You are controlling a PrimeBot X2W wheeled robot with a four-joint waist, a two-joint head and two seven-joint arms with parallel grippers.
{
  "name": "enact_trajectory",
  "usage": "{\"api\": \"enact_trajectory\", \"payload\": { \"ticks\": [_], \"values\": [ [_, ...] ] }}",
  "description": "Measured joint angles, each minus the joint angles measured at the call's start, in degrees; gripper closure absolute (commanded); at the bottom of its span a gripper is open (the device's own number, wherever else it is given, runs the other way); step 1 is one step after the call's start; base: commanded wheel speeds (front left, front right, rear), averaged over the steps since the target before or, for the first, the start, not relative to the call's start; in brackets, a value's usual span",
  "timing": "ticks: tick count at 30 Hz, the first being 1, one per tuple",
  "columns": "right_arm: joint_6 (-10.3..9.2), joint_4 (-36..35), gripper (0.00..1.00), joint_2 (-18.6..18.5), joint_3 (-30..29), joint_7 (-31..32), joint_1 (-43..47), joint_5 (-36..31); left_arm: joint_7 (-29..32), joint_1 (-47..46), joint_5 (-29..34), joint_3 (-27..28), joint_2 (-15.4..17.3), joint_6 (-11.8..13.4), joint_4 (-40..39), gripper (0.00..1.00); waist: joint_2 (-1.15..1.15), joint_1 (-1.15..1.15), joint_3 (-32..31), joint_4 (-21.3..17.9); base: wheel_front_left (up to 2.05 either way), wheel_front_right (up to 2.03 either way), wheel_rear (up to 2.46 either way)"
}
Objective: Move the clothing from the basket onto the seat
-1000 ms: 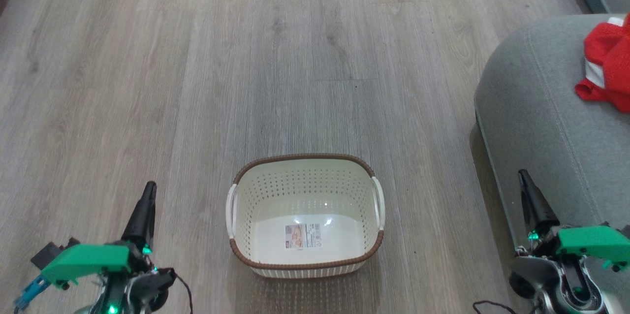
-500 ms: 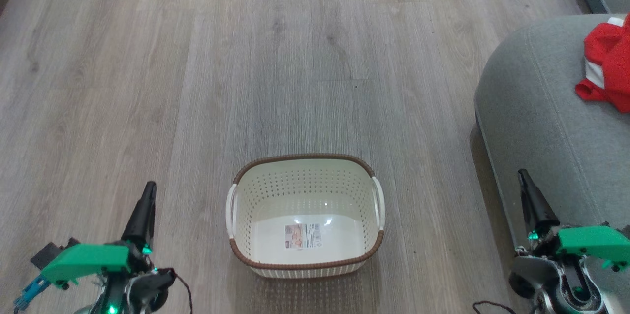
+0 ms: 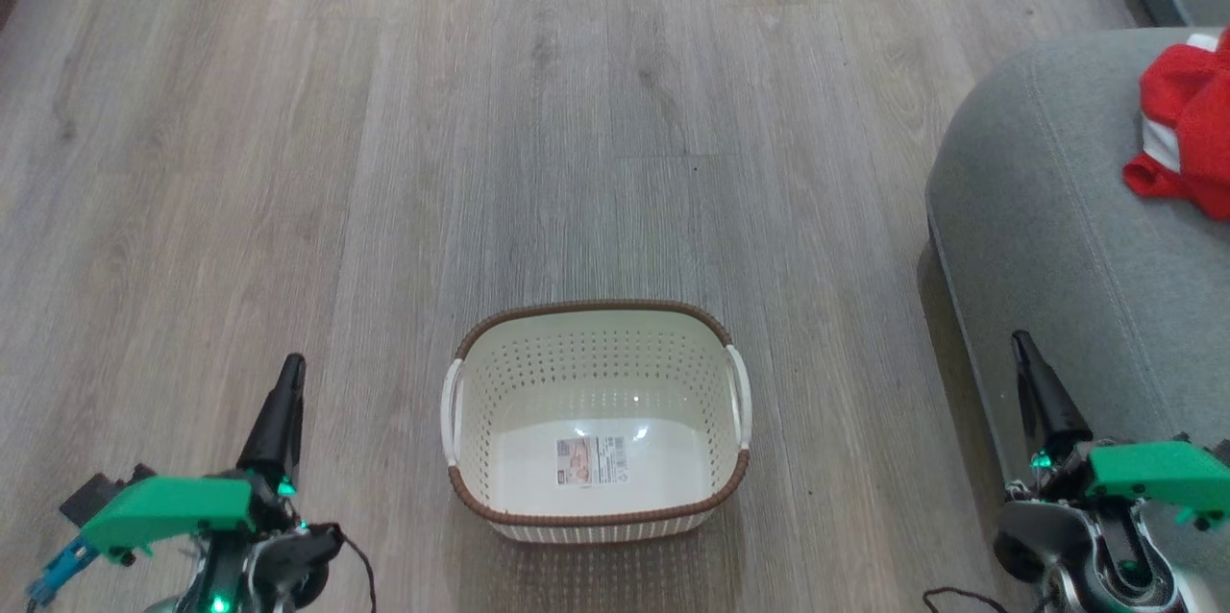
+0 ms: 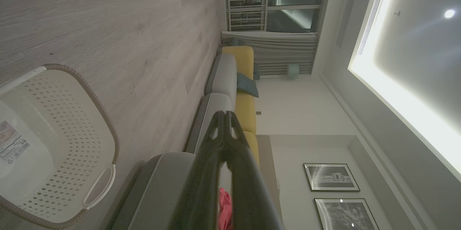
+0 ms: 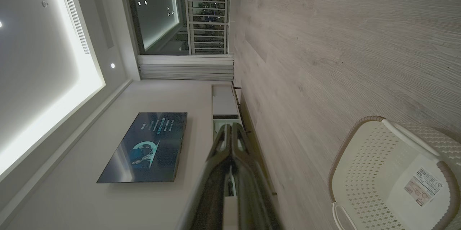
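The red clothing (image 3: 1190,128) lies on the grey seat (image 3: 1047,229), far to the right. The cream basket (image 3: 596,354) sits on the wood floor (image 3: 384,113) with a sticker (image 3: 590,460) inside. The left gripper (image 3: 294,361) and the right gripper (image 3: 1019,338) hang on either side of the basket. Their fingers are pressed together and hold nothing.

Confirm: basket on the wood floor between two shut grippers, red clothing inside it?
No. The basket is empty apart from a label sticker; the red clothing lies on the grey seat, as the head view shows. The rest holds: basket on the wood floor, left gripper and right gripper shut.
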Motion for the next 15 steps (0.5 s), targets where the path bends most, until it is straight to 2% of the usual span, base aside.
{"api": "enact_trajectory", "payload": {
  "ticks": [15],
  "values": [
    [0.00,0.00,1.00,0.00,0.00,0.00,-0.01,0.00,0.00,0.00,0.00,0.00,0.00,0.00,-0.01,1.00,0.00,0.00,0.00,0.00,0.00,0.00,0.00]
  ]
}}
